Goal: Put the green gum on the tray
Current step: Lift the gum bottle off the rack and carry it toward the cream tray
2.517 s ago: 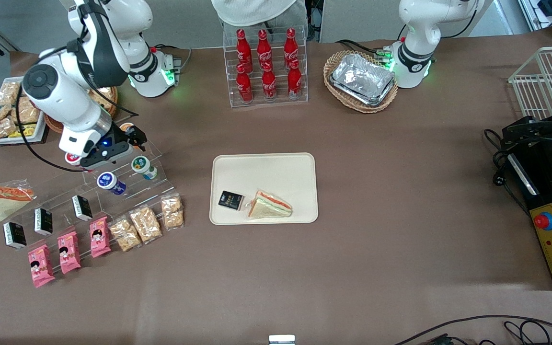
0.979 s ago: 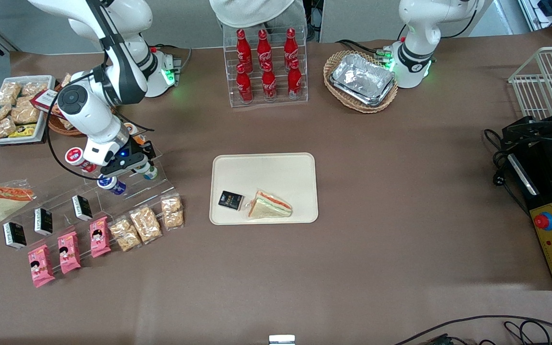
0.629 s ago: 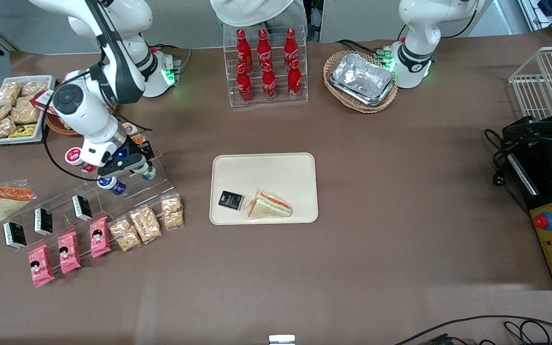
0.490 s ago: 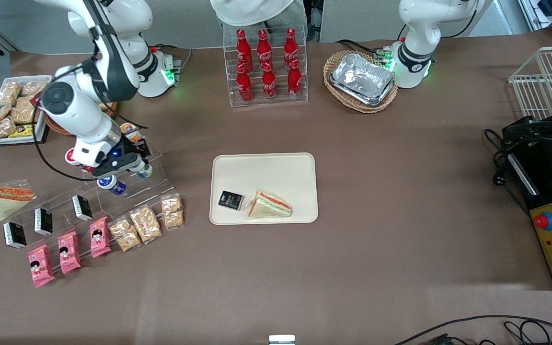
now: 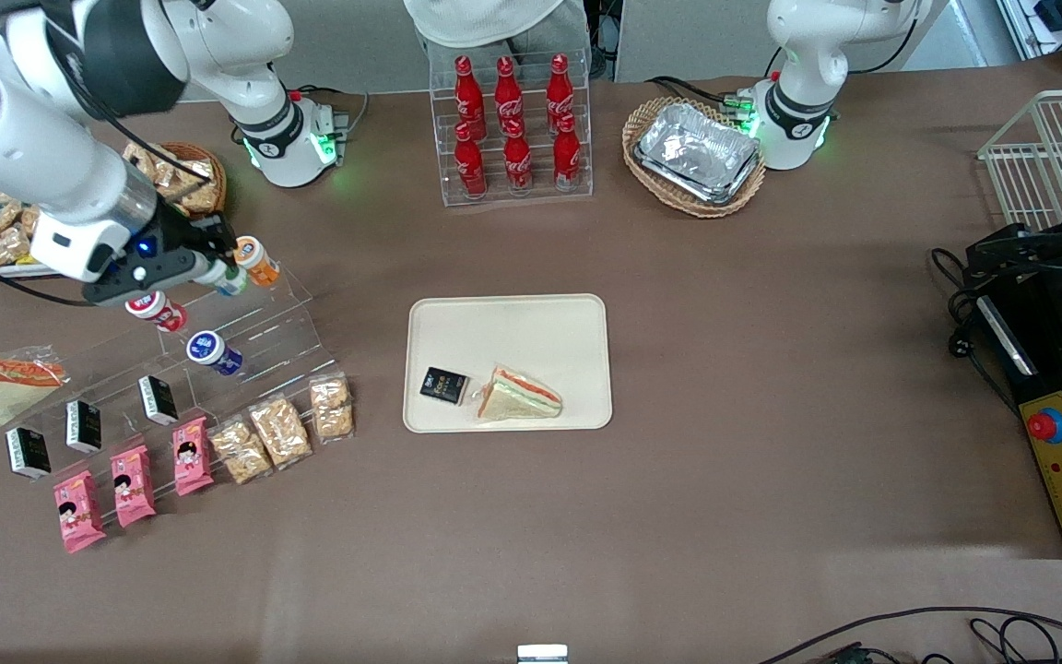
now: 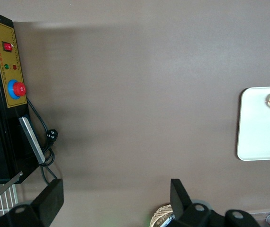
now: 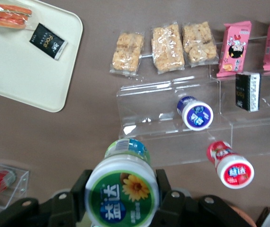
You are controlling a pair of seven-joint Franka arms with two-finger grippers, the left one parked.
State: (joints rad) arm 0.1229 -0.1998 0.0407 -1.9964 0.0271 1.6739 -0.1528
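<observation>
Gripper (image 7: 121, 208) clenched on green gum (image 7: 121, 190), lifted above clear rack (image 5: 245, 341); light, rigid, slick bottle, best held around its body.

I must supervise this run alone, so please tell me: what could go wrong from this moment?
The hand holds the green gum by its body, lifted above the clear stepped stand; the round bottle might slip during the carry. The tray already holds a sandwich and a black packet, so a drop nearer the front camera may hit them.
</observation>
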